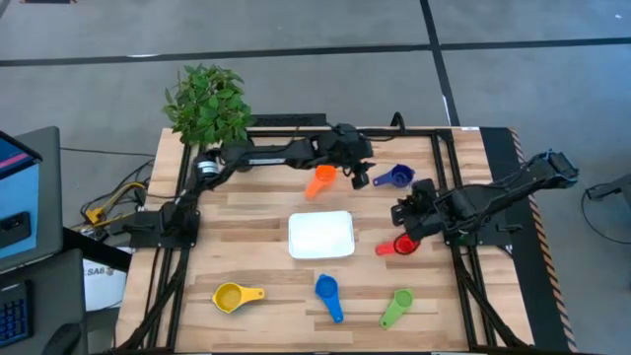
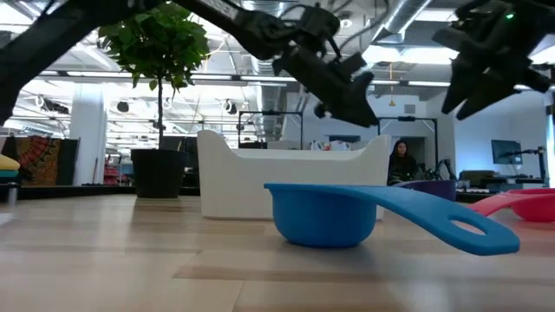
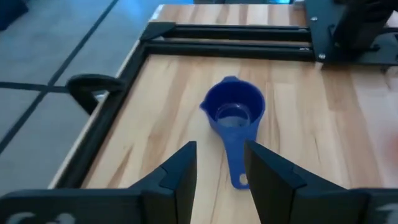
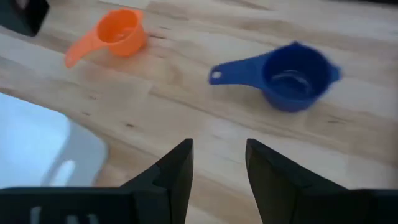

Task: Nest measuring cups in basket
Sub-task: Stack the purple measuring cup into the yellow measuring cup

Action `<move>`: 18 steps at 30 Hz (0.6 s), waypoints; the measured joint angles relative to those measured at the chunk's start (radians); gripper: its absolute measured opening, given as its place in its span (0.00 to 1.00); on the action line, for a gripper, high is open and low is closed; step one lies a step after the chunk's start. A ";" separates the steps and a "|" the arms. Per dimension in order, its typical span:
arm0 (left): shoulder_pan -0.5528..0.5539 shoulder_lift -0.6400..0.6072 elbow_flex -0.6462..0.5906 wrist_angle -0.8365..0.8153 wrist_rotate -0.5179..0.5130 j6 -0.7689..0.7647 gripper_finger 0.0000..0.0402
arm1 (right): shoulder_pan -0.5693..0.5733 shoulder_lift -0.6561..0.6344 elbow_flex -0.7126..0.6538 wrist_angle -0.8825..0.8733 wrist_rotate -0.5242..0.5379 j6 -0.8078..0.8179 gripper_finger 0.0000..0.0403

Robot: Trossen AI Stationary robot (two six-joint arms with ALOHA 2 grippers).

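Evidently pick-up is in hand: the left gripper (image 3: pixel 219 177), jaws parted and empty, must descend onto the dark blue cup (image 3: pixel 234 112) handle.

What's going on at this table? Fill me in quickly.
Two robot arms are gathering measuring cups into the white basket, which holds none yet. The left hand is open above the dark blue cup's handle, next to the orange cup. The right hand is open above the red cup. The yellow, blue and green cups lie untouched along the near edge.
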 joint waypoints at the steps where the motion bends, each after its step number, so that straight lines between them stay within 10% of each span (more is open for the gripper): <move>1: 0.002 0.022 0.021 0.004 0.020 0.000 0.30 | 0.011 0.004 0.000 -0.017 0.001 0.032 0.42; 18: 0.014 0.288 0.181 0.082 0.128 -0.150 0.36 | 0.127 0.000 0.000 -0.136 -0.051 0.251 0.47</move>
